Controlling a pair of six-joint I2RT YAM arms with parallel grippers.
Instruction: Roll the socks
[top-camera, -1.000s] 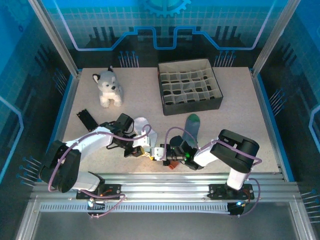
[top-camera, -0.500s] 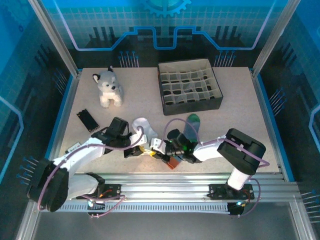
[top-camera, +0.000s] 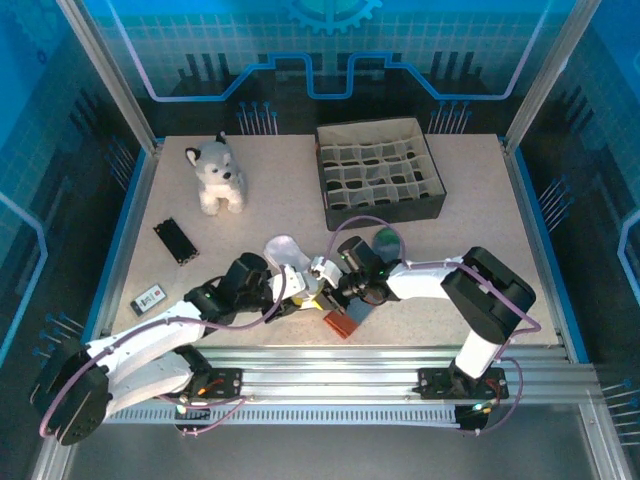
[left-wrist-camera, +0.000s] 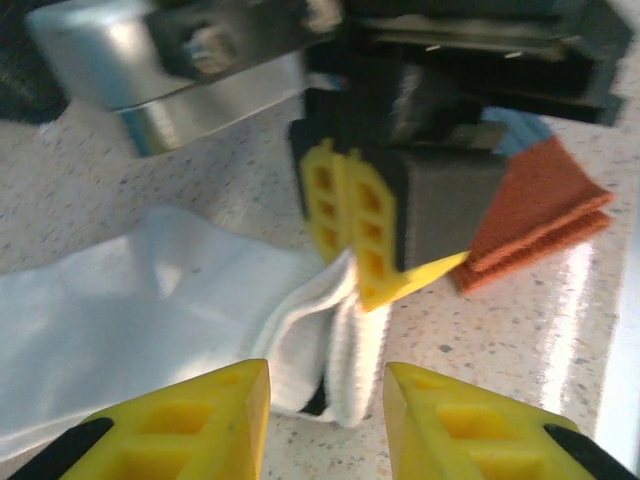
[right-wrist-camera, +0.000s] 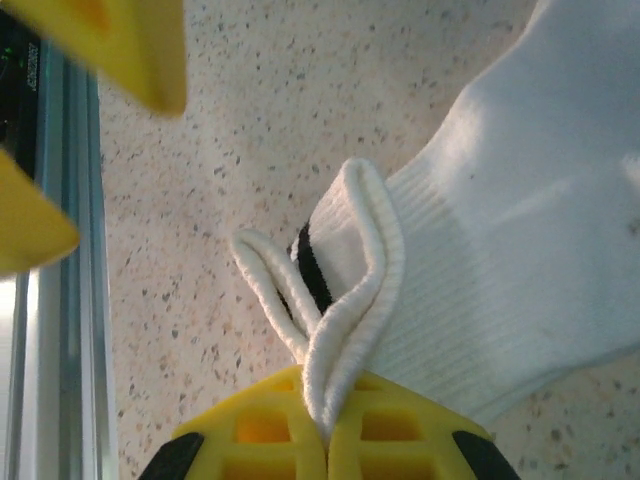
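The white sock (top-camera: 284, 250) lies flat on the table, toe away from the arms. Its ribbed cuff (right-wrist-camera: 350, 280), with a dark stripe inside, is pinched upright between my right gripper's (right-wrist-camera: 326, 445) shut fingers. My left gripper (left-wrist-camera: 326, 420) faces that cuff (left-wrist-camera: 340, 330) with its jaws open; the cuff sits just ahead of the gap, untouched. In the top view the two grippers meet near the front middle, left gripper (top-camera: 295, 303) and right gripper (top-camera: 322, 288). The grey-blue sock (top-camera: 386, 240) lies under the right arm, its orange-red cuff (top-camera: 344, 321) folded near the front edge.
A plush husky (top-camera: 218, 178) sits at the back left. A dark divided box (top-camera: 380, 185) stands at the back right. A black object (top-camera: 173, 240) and a small white device (top-camera: 148, 298) lie at the left. The metal rail (right-wrist-camera: 50, 300) runs close by.
My left gripper has opened and let go of the white sock's cuff, and has risen a little. The right gripper has carried the cuff farther from the edge.
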